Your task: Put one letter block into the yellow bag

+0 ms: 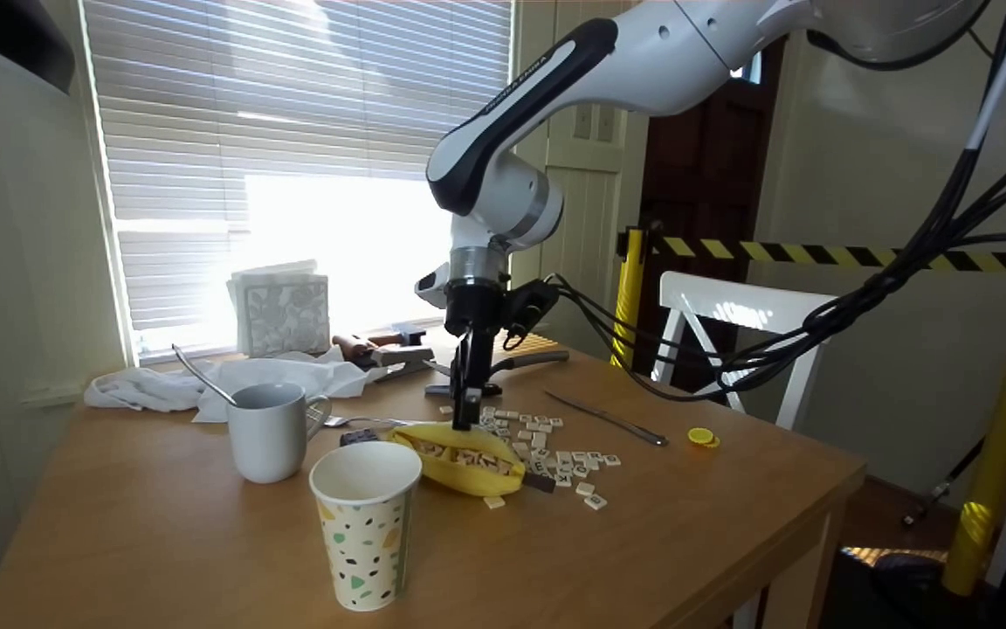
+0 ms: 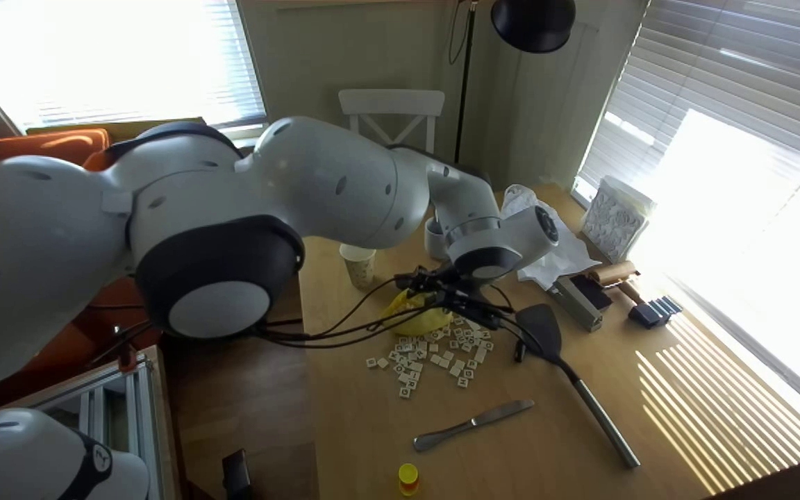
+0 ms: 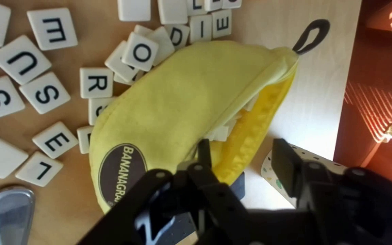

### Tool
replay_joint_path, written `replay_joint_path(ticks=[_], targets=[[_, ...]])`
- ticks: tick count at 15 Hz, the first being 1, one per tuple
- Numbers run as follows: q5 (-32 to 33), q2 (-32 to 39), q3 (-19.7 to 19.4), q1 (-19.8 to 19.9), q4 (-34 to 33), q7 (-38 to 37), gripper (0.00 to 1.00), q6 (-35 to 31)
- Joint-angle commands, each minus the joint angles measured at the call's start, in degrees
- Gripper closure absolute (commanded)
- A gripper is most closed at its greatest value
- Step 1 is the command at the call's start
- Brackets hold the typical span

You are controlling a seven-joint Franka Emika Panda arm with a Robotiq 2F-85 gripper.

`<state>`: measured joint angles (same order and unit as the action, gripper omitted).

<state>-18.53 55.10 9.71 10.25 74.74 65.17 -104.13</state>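
In an exterior view the bag gapes upward, leaving a way in from above, where the gripper hangs with fingers apart; the flap overhangs part of the slot. Letter blocks crowd one side, with bare table between them and the knife. The paper cup and the mug, a utensil handle jutting from it, hem in the opposite side. Cables droop beside the gripper and out past the table's edge.

on the table, letter blocks lie in the bag (others just beside it).
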Motion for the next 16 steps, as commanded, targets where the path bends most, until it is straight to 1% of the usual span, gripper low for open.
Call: replay_joint_path(ticks=[1,3,4,5,7,8,9,12,16], targets=[[1.49,2.22,-0.33,-0.71,-3.44,-0.38,0.18,-0.03],[1.23,2.0,-0.14,-0.62,-3.53,-0.38,0.04,-0.34],[0.82,0.85,-0.1,-0.52,-2.95,-1.02,0.01,-0.71],[0.08,-0.54,0.0,-0.29,-2.25,-2.14,0.0,-0.93],[-2.65,-5.84,0.25,1.03,1.58,-5.81,0.0,-3.13],[-2.96,-7.79,-0.53,0.91,2.51,-9.56,0.0,-3.34],[-2.81,-10.05,-1.12,1.02,3.85,-11.76,0.0,-4.38],[-0.03,-16.04,-3.94,0.52,8.55,-16.7,0.0,-9.88],[3.16,-24.45,-7.58,-0.7,18.37,-23.9,0.0,-18.1]])
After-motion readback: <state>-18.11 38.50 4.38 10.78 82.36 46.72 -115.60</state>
